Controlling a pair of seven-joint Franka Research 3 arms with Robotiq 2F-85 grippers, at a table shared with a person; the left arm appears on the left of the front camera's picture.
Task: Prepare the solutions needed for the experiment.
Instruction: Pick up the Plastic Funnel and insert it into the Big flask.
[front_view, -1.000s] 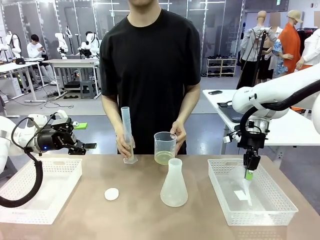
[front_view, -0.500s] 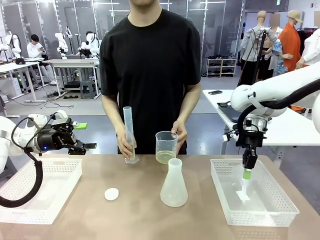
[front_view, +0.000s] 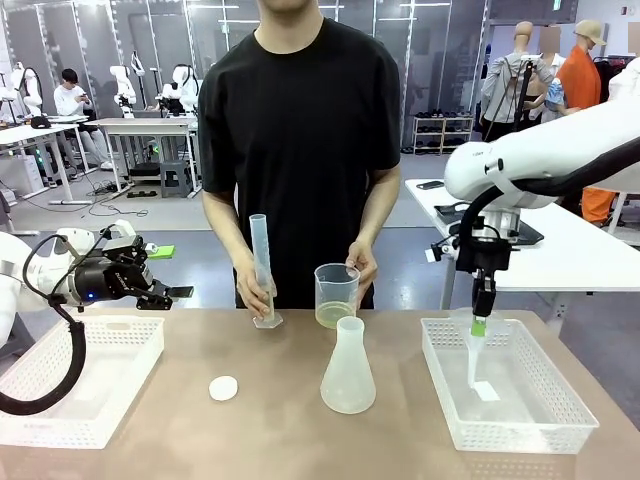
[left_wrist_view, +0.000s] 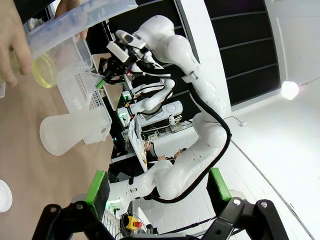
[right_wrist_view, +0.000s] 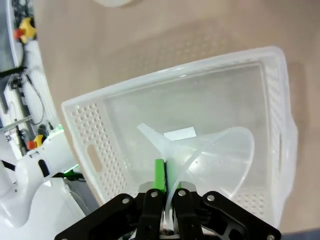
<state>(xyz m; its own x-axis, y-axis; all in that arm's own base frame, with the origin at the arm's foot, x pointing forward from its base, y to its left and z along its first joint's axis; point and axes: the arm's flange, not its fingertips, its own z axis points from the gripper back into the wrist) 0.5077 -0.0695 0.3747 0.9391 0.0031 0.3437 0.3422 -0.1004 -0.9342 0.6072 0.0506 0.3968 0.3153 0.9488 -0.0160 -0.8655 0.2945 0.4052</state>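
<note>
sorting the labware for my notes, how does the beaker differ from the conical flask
The beaker holds a shallow layer of pale yellow liquid; the conical flask looks empty. The person's hand is on the beaker; the flask stands free, nearer the robot. Both are upright and translucent.

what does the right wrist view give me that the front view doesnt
Right wrist view: the funnel's wide mouth, with its rim pinched in the shut right gripper. Front view: the person steadying a measuring cylinder and a beaker of pale yellow liquid, plus the flask, the white cap and the open left gripper. Shared: the funnel, the right gripper and the perforated basket with a white slip on its floor.
</note>
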